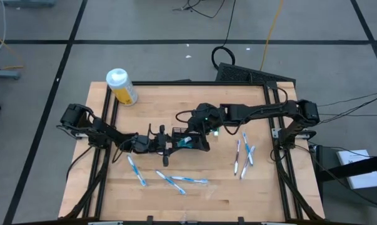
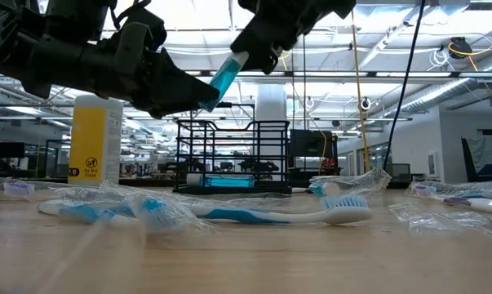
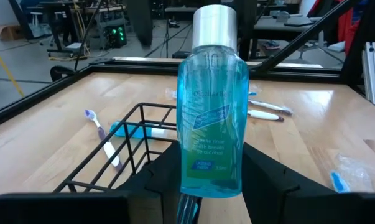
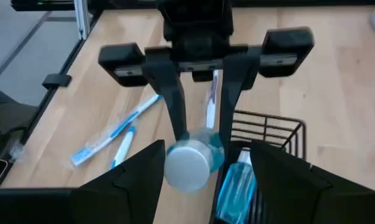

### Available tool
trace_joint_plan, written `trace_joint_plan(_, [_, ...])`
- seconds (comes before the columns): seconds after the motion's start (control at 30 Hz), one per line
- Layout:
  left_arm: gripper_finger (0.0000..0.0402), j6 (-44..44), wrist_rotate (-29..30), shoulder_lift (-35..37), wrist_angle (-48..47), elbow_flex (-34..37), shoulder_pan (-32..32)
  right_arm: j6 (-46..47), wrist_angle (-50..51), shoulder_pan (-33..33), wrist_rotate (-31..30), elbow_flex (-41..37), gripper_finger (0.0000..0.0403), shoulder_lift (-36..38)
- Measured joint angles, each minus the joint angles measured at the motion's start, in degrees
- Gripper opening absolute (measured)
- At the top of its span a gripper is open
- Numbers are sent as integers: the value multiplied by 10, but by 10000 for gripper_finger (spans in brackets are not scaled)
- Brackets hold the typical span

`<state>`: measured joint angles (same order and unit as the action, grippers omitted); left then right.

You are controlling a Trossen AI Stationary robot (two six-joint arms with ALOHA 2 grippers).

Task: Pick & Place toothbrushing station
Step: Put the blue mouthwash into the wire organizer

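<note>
The black wire basket (image 1: 189,139) stands at the table's middle with a teal tube (image 3: 137,129) lying in it. My left gripper (image 3: 212,180) is shut on a teal bottle with a silver cap (image 3: 213,106), held in the air beside the basket (image 2: 233,155). My right gripper (image 4: 203,168) is open; its fingers stand on either side of the bottle's cap (image 4: 187,165) without plainly touching it. Several white-and-blue toothbrushes (image 1: 169,181) lie on the table near the front, and more toothbrushes (image 1: 243,155) lie at the right. My left gripper pinches the teal bottle's lower end (image 3: 211,177) between its two fingers, one on each side. The fingers come nearly level from the table's left and lie across the bottle. The bottle is lifted clear and tilted, its cap (image 2: 237,59) up and toward my right gripper.
A yellow bottle with a white cap (image 1: 121,86) stands at the far left corner. Clear plastic wrappers (image 2: 352,181) lie among the toothbrushes. A black frame (image 1: 272,125) runs round the table's edges.
</note>
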<state>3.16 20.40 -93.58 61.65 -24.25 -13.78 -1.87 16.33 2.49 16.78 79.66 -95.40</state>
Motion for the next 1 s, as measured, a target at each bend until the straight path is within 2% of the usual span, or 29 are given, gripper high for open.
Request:
trace_joint_plan(0.67, [136, 3, -4, 0, 4, 0, 0, 7, 25, -7, -4, 2, 225, 0])
trace_joint_plan(1.0, [136, 3, -4, 0, 4, 0, 0, 7, 26, -7, -2, 2, 177, -6])
